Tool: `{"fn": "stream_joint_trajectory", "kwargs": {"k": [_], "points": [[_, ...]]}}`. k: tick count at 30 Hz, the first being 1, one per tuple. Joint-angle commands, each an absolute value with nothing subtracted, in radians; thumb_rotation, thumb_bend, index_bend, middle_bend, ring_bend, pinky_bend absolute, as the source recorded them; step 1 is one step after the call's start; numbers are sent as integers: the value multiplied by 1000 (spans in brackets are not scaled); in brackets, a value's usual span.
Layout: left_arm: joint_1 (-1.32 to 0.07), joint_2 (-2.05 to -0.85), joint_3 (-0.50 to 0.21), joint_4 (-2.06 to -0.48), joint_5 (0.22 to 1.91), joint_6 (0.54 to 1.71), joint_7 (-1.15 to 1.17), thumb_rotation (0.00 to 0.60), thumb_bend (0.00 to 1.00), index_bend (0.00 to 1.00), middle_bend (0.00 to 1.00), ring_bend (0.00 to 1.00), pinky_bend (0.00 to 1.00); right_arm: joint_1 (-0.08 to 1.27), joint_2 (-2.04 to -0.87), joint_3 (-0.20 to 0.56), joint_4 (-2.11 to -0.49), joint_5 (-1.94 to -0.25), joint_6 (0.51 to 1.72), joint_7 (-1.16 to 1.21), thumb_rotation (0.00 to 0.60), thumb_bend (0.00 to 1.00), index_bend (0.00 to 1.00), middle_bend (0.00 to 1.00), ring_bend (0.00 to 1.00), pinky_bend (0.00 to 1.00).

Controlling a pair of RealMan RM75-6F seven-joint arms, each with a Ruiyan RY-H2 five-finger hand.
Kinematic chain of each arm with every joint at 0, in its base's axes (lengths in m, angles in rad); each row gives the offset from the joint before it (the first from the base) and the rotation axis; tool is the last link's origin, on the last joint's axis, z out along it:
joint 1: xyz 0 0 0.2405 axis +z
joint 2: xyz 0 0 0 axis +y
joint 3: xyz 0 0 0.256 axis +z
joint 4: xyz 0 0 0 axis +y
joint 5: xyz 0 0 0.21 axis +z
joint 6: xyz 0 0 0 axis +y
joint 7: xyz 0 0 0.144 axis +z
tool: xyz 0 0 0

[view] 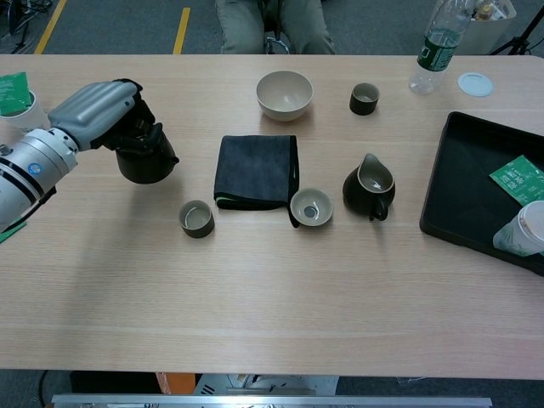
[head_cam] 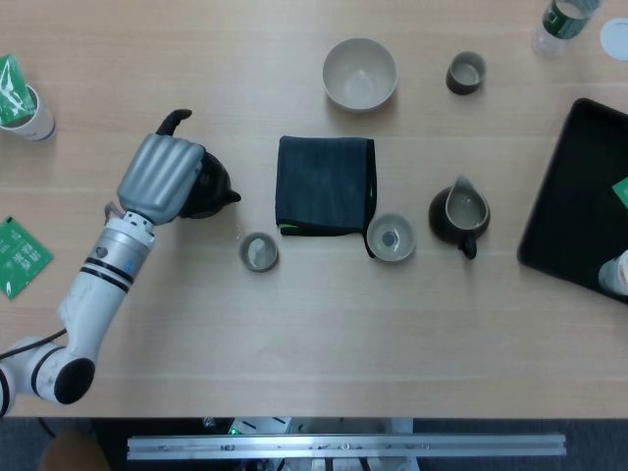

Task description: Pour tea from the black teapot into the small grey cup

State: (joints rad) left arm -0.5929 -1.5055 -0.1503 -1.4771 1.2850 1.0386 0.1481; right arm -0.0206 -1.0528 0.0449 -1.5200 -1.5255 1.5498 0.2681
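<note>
My left hand (head_cam: 160, 179) (view: 96, 114) grips the black teapot (head_cam: 208, 190) (view: 144, 159) from above and behind, covering most of its top. The pot stands level, its spout pointing right towards the dark cloth. I cannot tell whether its base touches the table. The small grey cup (head_cam: 259, 252) (view: 196, 218) stands upright on the table, to the right of the pot and nearer the front edge, apart from it. What the cup holds does not show. My right hand is in neither view.
A folded dark cloth (head_cam: 326, 184) lies right of the teapot. Beyond it are a pale cup (head_cam: 391, 236), a black pitcher (head_cam: 459, 212), a beige bowl (head_cam: 360, 74) and a dark cup (head_cam: 465, 73). A black tray (head_cam: 574, 196) is at the right edge. A paper cup (head_cam: 22, 103) stands far left.
</note>
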Motion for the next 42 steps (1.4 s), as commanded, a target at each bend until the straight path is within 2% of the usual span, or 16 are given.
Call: {"fn": "stream_joint_trajectory", "kwargs": {"k": [1, 6, 12, 18, 34, 38, 42], "points": [[-588, -1514, -148, -1426, 1291, 1029, 80, 495, 559, 923, 1000, 854, 131, -20, -1053, 45, -1520, -1525, 1549, 268, 600, 110, 316, 347, 225, 286], [-581, -1529, -139, -1367, 1295, 1017, 5, 487, 559, 921, 1000, 850, 131, -19, -1055, 45, -1519, -1526, 1548, 269, 600, 110, 317, 347, 225, 286], [-568, -1558, -120, -1293, 1310, 1016, -69, 424, 559, 919, 1000, 848, 131, -19, -1056, 45, -1516, -1525, 1548, 272, 600, 111, 317, 347, 224, 286], [-557, -1599, -109, -1198, 1328, 1025, -120, 413, 559, 917, 1000, 841, 131, -20, -1055, 45, -1517, -1524, 1548, 270, 600, 110, 317, 347, 225, 286], [-543, -1660, -99, -1066, 1360, 1050, -178, 408, 557, 907, 1000, 826, 131, -20, -1050, 45, -1530, -1524, 1548, 255, 600, 111, 316, 347, 224, 286], [-540, -1668, -98, -1053, 1361, 1050, -174, 399, 557, 885, 1000, 800, 131, -21, -1050, 45, -1531, -1524, 1548, 254, 600, 110, 316, 347, 225, 286], [-539, -1666, -97, -1053, 1362, 1049, -168, 355, 553, 815, 949, 727, 131, -21, -1048, 46, -1533, -1523, 1549, 253, 600, 111, 316, 347, 225, 286]]}}
